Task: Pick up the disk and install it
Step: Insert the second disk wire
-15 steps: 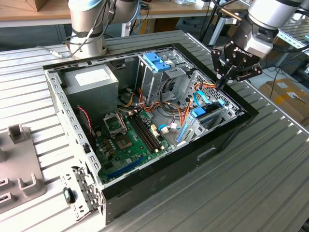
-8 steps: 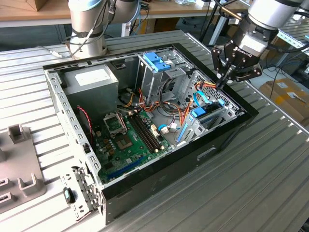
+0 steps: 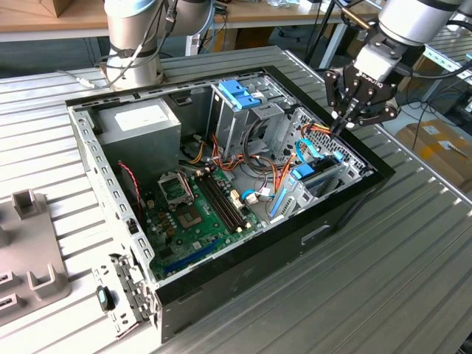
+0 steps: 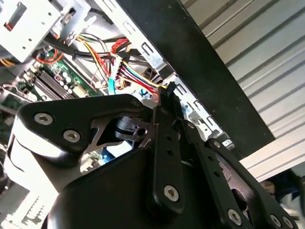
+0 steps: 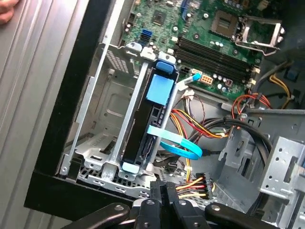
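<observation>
A: Where is the disk point(image 5: 151, 102) sitting right now?

B: It is standing on edge in the metal bay point(image 5: 102, 119) along the black front wall of the computer case point(image 3: 243, 269), its light-blue carrier running lengthwise — so it is looking seated, or nearly so. A blue ribbon cable point(image 5: 174, 143) is crossing it.

A: And the gripper point(image 3: 346, 118)?

B: It is hovering over the case's front corner, at the exterior view's right. In the first wrist view its fingertips point(image 5: 159, 191) are pinching what looks like a bundle of coloured wires point(image 5: 193, 183).

A: Any room to move?

B: Not much, I'd judge. The bay's rails are hemming the disk in on both sides, and cables are crowding the inner side; only upward is it staying open.
</observation>
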Available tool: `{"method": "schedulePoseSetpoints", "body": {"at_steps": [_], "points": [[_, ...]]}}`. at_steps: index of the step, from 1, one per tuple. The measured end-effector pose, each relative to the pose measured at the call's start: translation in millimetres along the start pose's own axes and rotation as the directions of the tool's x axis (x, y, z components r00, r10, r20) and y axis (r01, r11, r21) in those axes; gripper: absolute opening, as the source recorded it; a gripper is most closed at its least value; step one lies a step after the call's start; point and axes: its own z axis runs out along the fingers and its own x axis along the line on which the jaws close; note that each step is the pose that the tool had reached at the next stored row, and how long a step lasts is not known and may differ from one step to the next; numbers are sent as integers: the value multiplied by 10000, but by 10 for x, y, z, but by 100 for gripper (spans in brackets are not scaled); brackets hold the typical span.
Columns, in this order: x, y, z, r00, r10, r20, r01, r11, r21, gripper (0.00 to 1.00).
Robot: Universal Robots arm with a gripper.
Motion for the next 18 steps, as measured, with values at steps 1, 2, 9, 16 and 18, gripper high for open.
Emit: {"method": "schedulePoseSetpoints", "body": {"at_steps": [1,2,9,16,18], "points": [[0,0,1,9995,310,-8,-310,9995,13,16],[0,0,2,9982,607,-17,-607,9982,25,16],[0,0,3,9937,1117,-29,-1117,9937,47,16],[0,0,3,9937,1120,-30,-1119,9937,47,16],[0,0,3,9937,1124,-29,-1124,9937,47,16]]}}
